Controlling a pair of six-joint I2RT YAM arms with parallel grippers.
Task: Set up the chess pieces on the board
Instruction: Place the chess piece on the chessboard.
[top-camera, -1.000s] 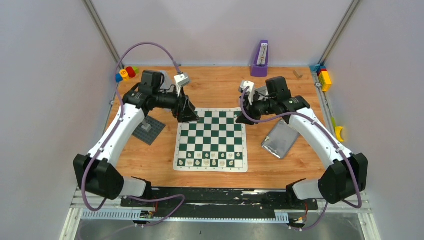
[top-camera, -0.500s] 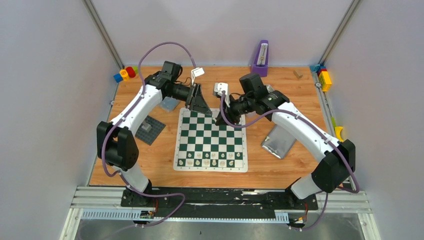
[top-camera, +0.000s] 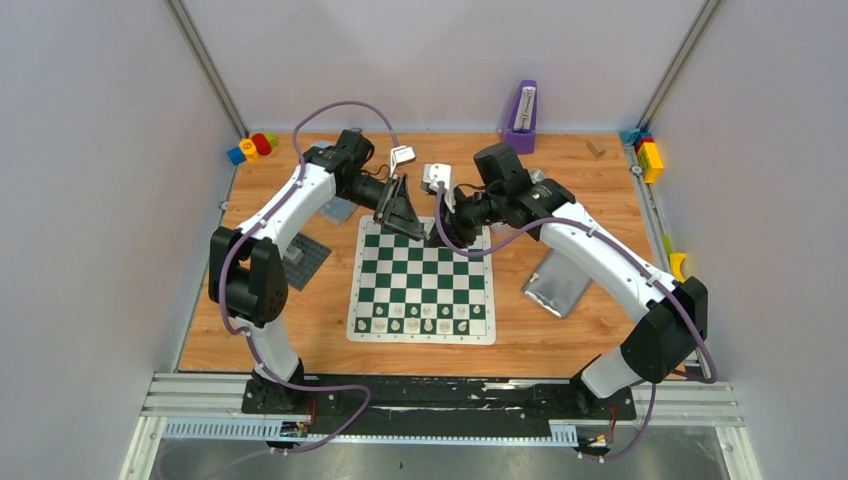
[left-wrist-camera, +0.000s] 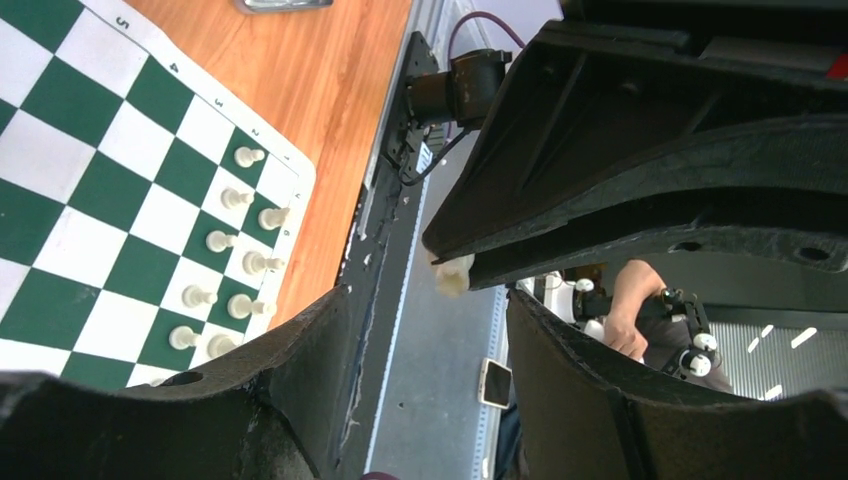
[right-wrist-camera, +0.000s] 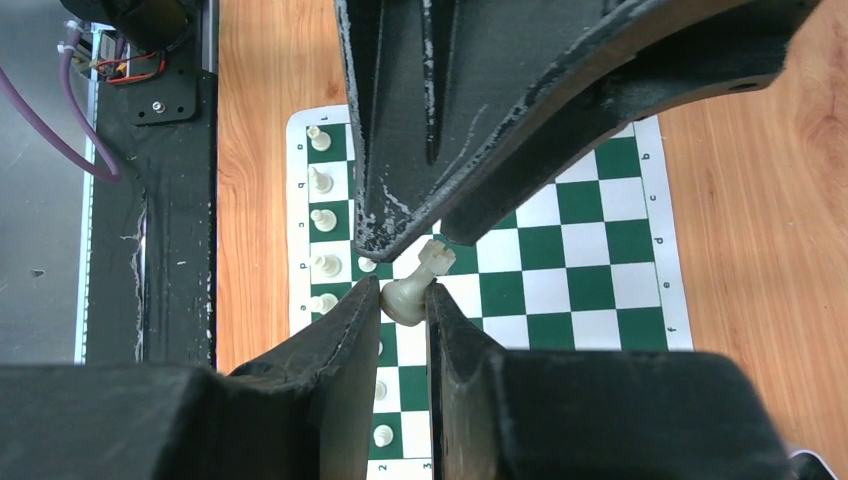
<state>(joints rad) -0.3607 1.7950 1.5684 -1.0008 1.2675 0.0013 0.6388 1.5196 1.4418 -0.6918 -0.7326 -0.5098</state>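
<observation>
The green and white board (top-camera: 425, 265) lies mid-table, with two rows of cream chess pieces (top-camera: 420, 318) along its near edge. My right gripper (top-camera: 440, 232) hovers over the board's far edge, shut on the base of a cream chess piece (right-wrist-camera: 405, 297), which lies tilted between its fingers. My left gripper (top-camera: 405, 215) faces it closely, and its open jaws (left-wrist-camera: 428, 300) are empty. The held piece (left-wrist-camera: 452, 275) sticks out of the right gripper just beyond the left fingertips. The board (right-wrist-camera: 590, 250) and its two rows of pieces (right-wrist-camera: 320, 182) lie below; they also show in the left wrist view (left-wrist-camera: 235, 198).
A dark grey plate with a grey post (top-camera: 297, 258) lies left of the board. A silver pouch (top-camera: 558, 280) lies to its right. A purple object (top-camera: 521, 115) stands at the back wall. Coloured blocks sit at the back left (top-camera: 252, 147) and back right (top-camera: 648, 155).
Both arms have swung in from the board's far corners towards the middle of its far edge. The two grippers now meet there. The right gripper stays shut.
</observation>
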